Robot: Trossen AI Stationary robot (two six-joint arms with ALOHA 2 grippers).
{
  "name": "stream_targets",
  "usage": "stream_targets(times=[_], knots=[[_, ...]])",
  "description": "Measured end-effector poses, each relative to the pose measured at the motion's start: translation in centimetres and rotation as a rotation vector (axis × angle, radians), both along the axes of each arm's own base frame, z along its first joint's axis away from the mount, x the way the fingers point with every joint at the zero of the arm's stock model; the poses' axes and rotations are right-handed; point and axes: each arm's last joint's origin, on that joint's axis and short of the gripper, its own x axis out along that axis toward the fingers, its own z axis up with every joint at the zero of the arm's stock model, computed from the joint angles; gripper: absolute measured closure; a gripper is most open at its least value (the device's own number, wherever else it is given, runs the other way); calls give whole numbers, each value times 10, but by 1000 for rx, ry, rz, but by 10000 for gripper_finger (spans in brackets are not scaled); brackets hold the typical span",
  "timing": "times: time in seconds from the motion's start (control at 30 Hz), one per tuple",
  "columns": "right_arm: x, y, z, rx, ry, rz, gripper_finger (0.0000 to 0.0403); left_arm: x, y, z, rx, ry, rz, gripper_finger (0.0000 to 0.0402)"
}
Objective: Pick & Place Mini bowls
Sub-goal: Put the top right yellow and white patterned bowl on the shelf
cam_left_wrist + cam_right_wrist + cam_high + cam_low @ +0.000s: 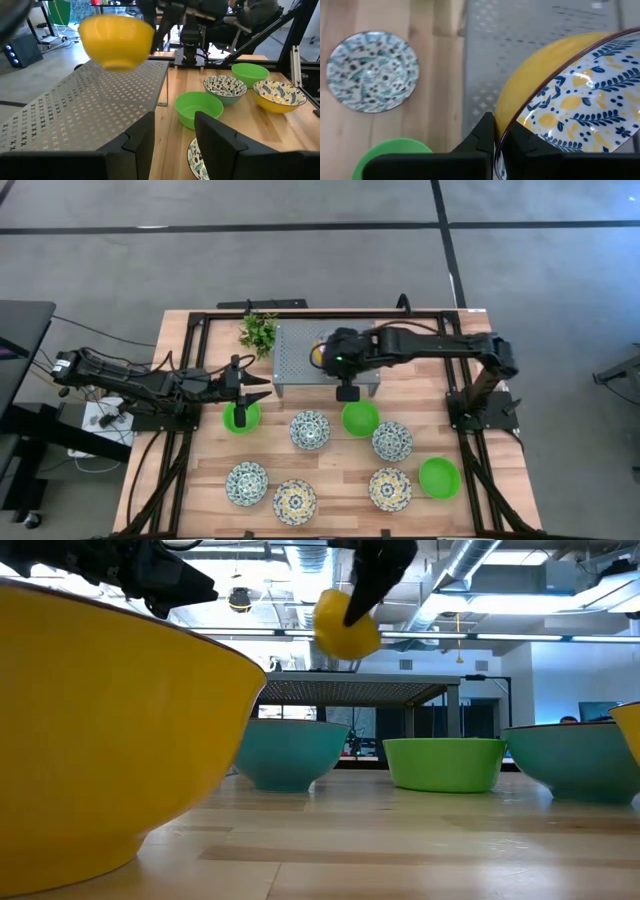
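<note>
My right gripper (495, 136) is shut on a mini bowl (570, 95), yellow outside and white inside with blue and yellow leaves, held over the grey perforated stand (322, 360). The same bowl (117, 37) hangs above the stand top (90, 105) in the left wrist view. My left gripper (172, 135) is open and touches nothing. It stands at the stand's left end, above a green bowl (241, 417). Several other bowls rest on their bases on the table: green bowls (360, 418) (439, 477) and patterned bowls (310, 430) (392, 440). My right gripper pinches the yellow bowl by its rim (501, 131), one finger inside the bowl and one against the yellow outer wall. The bowl is lifted clear above the stand (350, 690), and in the low view it (347, 625) hangs tilted below the fingers.
A green plant sprig (259, 332) lies at the stand's far left corner. More patterned bowls (247, 482) (295, 500) (390, 488) sit near the table's near edge. Black frame rails (190, 380) run along the table's sides. A seated person shows beyond the table in the left wrist view.
</note>
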Motion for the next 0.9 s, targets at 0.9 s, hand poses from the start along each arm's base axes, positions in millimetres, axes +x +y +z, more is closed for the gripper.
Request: stream_targets(times=[0.9], knots=[[28, -24, -20, -101, 303, 30, 385, 0, 0, 0, -10, 0, 0, 262]])
